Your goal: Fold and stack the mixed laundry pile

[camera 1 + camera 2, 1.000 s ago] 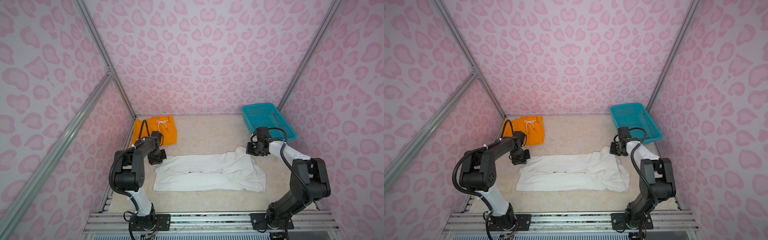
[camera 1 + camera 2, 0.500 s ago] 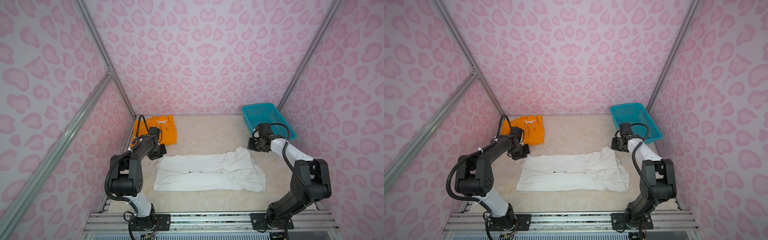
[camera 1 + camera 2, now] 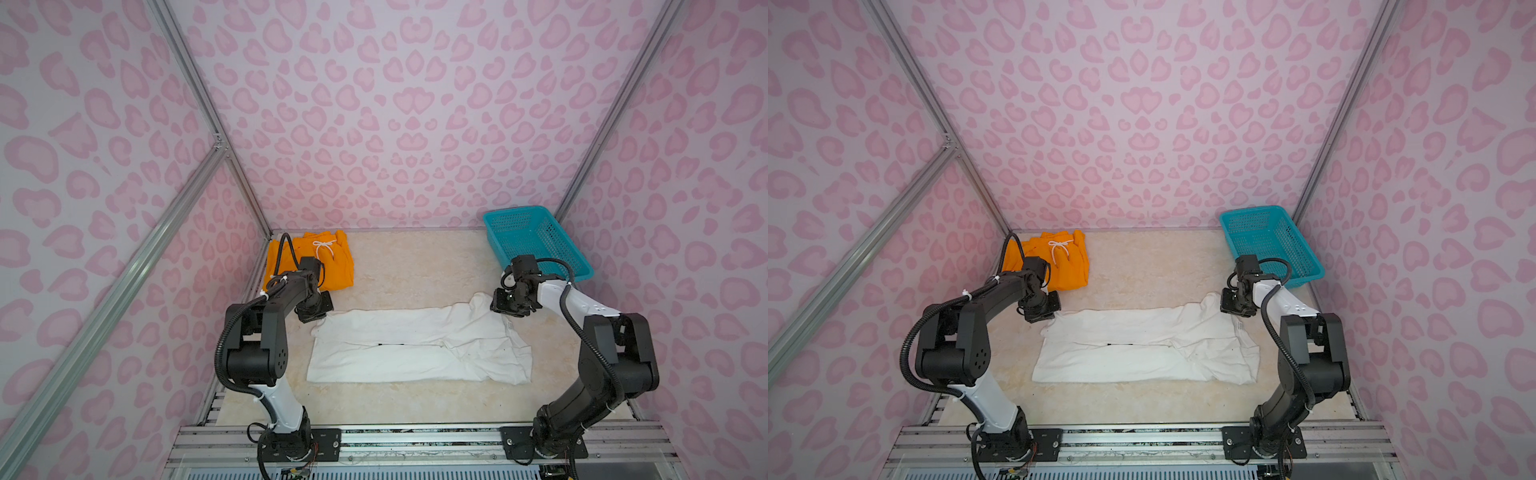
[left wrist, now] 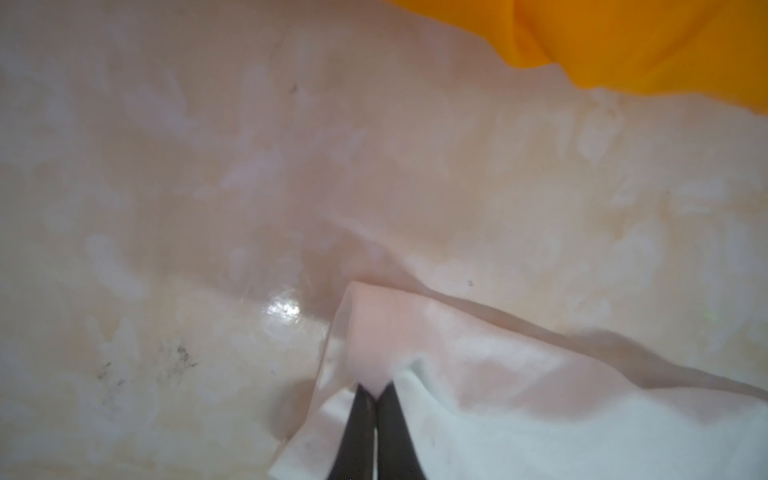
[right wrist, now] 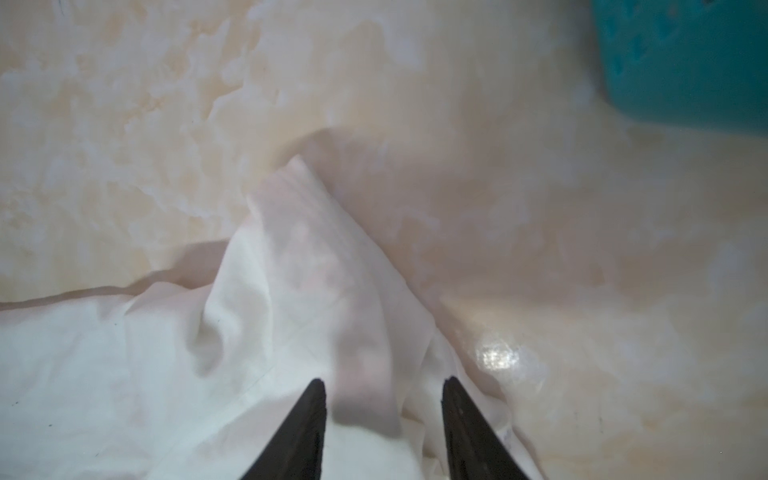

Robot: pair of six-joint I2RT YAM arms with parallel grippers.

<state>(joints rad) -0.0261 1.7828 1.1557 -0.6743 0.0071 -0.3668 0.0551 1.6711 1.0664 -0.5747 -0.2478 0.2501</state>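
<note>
The white T-shirt lies spread across the middle of the table, its long sides folded in to a centre seam; only a thin sliver of black print shows there. My left gripper is shut on the shirt's far left corner. At the shirt's far right corner, my right gripper stands open, with a raised fold of white cloth between and ahead of its fingers. The orange shorts with a white drawstring lie folded at the back left, just beyond the left gripper.
A teal perforated basket stands at the back right corner, close behind the right arm's wrist. Pink patterned walls close in three sides. The metal rail holding both arm bases runs along the front edge.
My right gripper has opened and let go of the shirt's corner. Both grippers drew slightly toward the back, then came down again at the shirt's far corners.
</note>
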